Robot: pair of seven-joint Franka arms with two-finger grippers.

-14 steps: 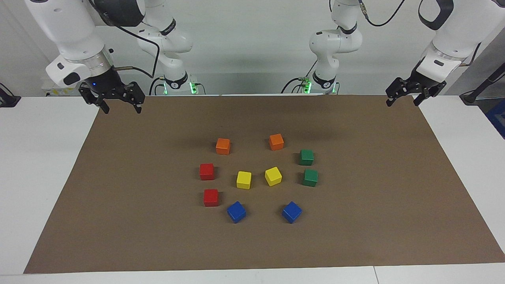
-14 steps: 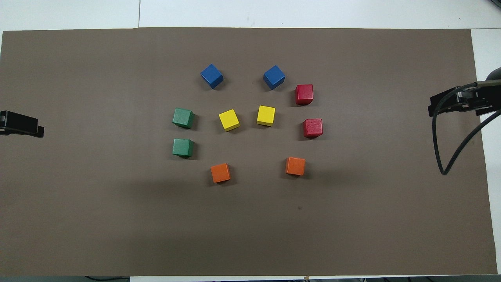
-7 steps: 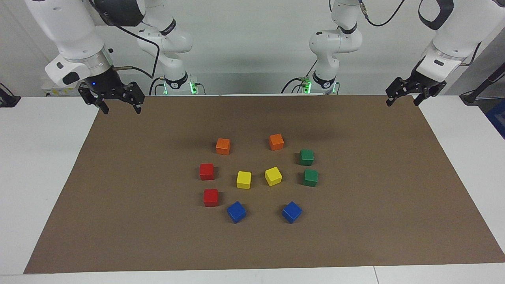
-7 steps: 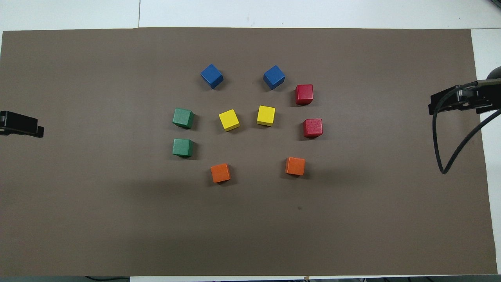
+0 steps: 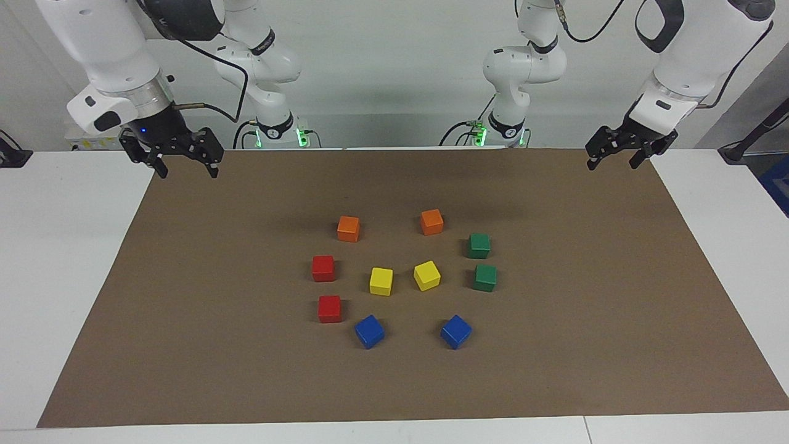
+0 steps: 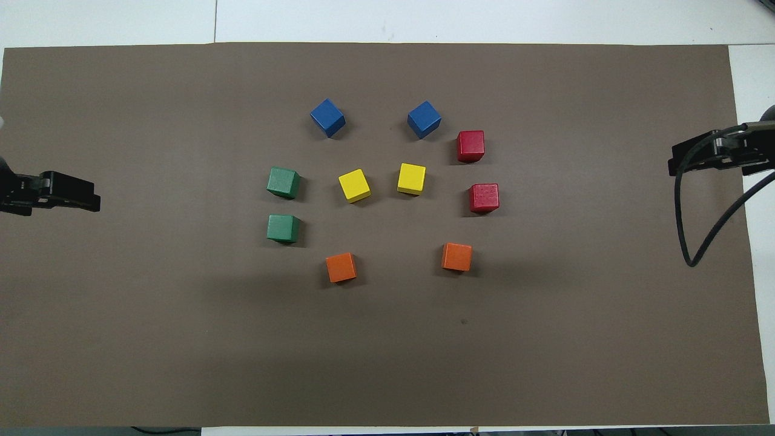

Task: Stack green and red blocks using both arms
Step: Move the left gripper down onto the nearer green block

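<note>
Two green cubes [image 5: 479, 245] [image 5: 486, 277] lie on the brown mat toward the left arm's end; in the overhead view they are the nearer one [image 6: 283, 228] and the farther one [image 6: 283, 183]. Two red cubes [image 5: 323, 268] [image 5: 330, 308] lie toward the right arm's end, also seen from overhead [image 6: 484, 198] [image 6: 470, 146]. All lie apart, none stacked. My left gripper [image 5: 611, 161] [image 6: 60, 195] hangs open and empty over the mat's edge. My right gripper [image 5: 188, 165] [image 6: 708, 154] hangs open and empty over the other edge.
Two orange cubes [image 5: 348, 228] [image 5: 431, 221] lie nearest the robots, two yellow cubes [image 5: 381, 280] [image 5: 426, 275] in the middle, two blue cubes [image 5: 369, 331] [image 5: 456, 331] farthest. The brown mat [image 5: 585, 345] covers most of the white table.
My left gripper has moved a little inward over the mat, toward the cubes. The right gripper has hardly shifted. No cube has moved.
</note>
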